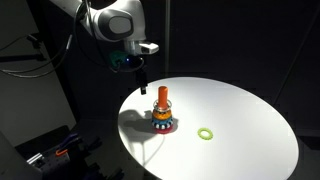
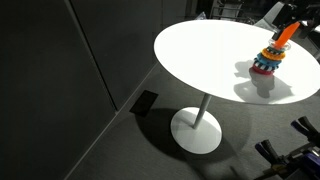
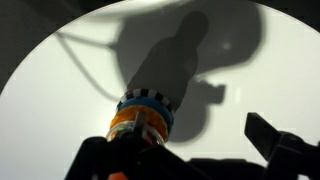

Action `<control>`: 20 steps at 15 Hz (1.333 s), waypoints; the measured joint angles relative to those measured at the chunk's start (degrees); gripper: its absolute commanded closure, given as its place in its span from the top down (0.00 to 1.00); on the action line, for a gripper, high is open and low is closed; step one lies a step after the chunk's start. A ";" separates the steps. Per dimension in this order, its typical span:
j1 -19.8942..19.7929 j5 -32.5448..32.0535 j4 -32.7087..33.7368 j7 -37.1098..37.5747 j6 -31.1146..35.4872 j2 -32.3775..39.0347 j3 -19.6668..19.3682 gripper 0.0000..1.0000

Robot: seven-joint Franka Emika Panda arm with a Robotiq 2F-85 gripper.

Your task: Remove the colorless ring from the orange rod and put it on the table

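Note:
The orange rod stands upright on the white table, rising from a stack of coloured rings. The colorless ring sits around the rod just above the coloured rings. In the wrist view it is a glassy band on the orange rod. My gripper hangs above and beside the rod. In the wrist view the gripper is open and empty, and the stack is close to one finger. The rod also shows in an exterior view.
A light-green ring lies flat on the table, apart from the stack. The table edge drops to a dark floor, and the table stands on a pedestal base. Dark equipment stands beside the table.

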 measured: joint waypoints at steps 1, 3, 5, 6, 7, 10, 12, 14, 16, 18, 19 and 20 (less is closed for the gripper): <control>0.00 0.00 0.00 0.00 0.00 0.00 0.00 1.00; 0.00 0.00 0.00 -0.01 0.00 0.02 0.00 1.00; -0.02 -0.07 -0.02 0.75 0.23 0.30 -0.04 1.00; -0.06 -0.43 -0.10 1.72 0.97 0.53 -0.10 1.00; -0.10 -0.97 -0.24 2.77 2.06 0.83 -0.22 1.00; -0.47 -3.69 -1.08 7.10 6.36 1.68 -0.70 1.00; -0.89 -5.79 -1.63 10.02 9.04 2.23 -1.14 1.00; -1.23 -8.06 -2.11 12.90 11.41 2.91 -1.81 1.00; -1.50 -10.24 -2.47 15.65 13.32 3.63 -2.46 1.00; -1.61 -11.96 -2.63 17.85 15.05 4.47 -3.12 1.00; -1.62 -12.56 -2.70 18.74 15.98 4.92 -3.41 1.00; -1.61 -13.21 -2.72 19.65 16.94 5.38 -3.64 1.00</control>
